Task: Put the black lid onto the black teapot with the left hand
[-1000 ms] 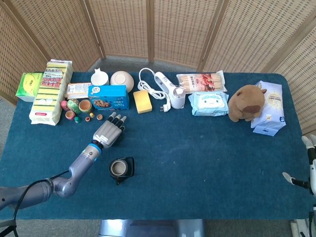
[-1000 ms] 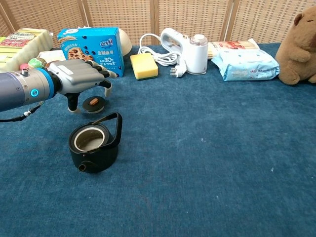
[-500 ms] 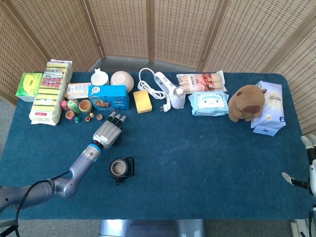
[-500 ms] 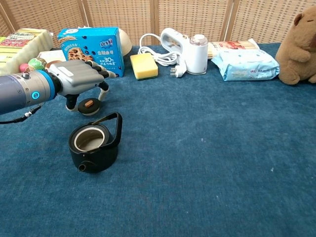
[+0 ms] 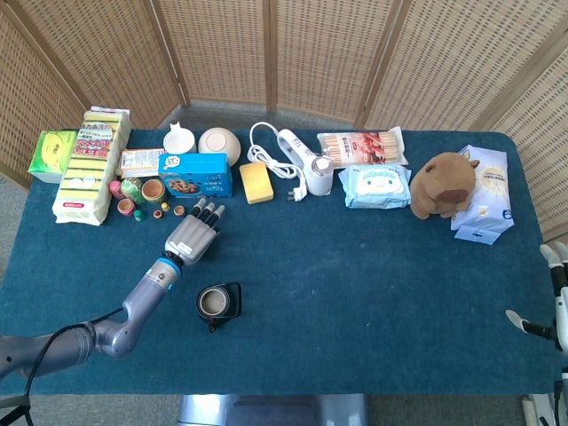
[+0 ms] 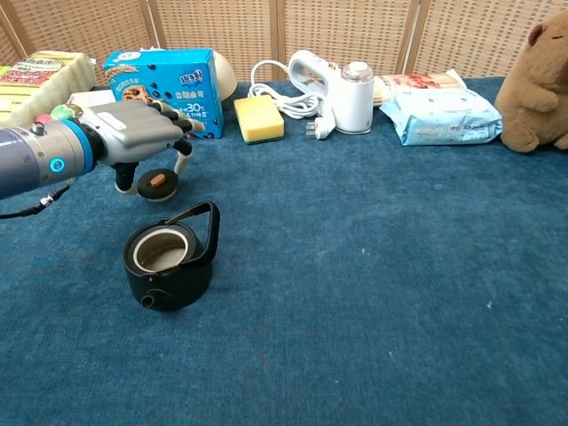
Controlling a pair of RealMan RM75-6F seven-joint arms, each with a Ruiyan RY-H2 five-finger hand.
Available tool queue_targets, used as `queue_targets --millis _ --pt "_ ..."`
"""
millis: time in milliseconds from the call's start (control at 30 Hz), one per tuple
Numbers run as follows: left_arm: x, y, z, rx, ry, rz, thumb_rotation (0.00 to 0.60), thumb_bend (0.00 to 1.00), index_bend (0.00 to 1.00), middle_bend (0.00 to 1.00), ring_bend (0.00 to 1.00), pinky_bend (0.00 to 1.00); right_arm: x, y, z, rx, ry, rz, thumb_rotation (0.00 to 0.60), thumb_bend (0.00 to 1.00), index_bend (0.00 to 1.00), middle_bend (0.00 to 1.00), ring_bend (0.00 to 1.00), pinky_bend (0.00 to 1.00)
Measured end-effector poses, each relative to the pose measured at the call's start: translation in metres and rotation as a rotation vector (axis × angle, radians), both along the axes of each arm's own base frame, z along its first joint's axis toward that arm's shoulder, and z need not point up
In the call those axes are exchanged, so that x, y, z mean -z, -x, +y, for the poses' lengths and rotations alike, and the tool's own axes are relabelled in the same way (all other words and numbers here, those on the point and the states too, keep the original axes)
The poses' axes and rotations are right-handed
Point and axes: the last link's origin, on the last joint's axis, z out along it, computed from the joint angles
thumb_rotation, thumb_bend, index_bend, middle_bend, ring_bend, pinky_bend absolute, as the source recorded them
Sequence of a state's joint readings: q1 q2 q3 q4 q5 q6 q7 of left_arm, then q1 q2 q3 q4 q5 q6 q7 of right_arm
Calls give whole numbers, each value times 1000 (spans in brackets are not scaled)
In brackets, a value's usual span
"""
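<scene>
The black teapot (image 6: 169,262) stands open on the blue cloth, handle tipped to the right, spout toward the camera; the head view also shows the teapot (image 5: 217,304). Its black lid (image 6: 158,182), with a brown knob, sits beyond and slightly left of the pot. My left hand (image 6: 133,142) reaches over the lid palm down, thumb on its left and fingers on its right, pinching it just above the cloth. In the head view my left hand (image 5: 193,235) hides the lid. My right hand (image 5: 559,306) stays at the table's far right edge, fingers apart and holding nothing.
A blue biscuit box (image 6: 164,84), a yellow sponge (image 6: 258,120) and small nesting dolls (image 5: 133,191) lie close behind my left hand. Further right are a white appliance with its cord (image 6: 342,93), a wipes pack (image 6: 439,115) and a plush capybara (image 6: 537,80).
My left hand has drawn slightly left and closed around the lid. The lid has shifted left with it and risen a little. The teapot and right hand have not moved.
</scene>
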State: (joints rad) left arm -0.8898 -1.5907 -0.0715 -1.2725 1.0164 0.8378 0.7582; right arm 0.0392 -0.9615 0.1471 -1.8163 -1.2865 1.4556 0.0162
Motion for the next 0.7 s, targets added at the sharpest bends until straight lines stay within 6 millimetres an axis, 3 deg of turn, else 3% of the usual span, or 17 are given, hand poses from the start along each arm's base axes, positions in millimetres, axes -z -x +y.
queue_targets --millis 700 --pt "-43 -18 -18 59 -10 -71 600 248 442 0 0 34 5 1 -2 11 -18 16 600 12 16 0 0 0"
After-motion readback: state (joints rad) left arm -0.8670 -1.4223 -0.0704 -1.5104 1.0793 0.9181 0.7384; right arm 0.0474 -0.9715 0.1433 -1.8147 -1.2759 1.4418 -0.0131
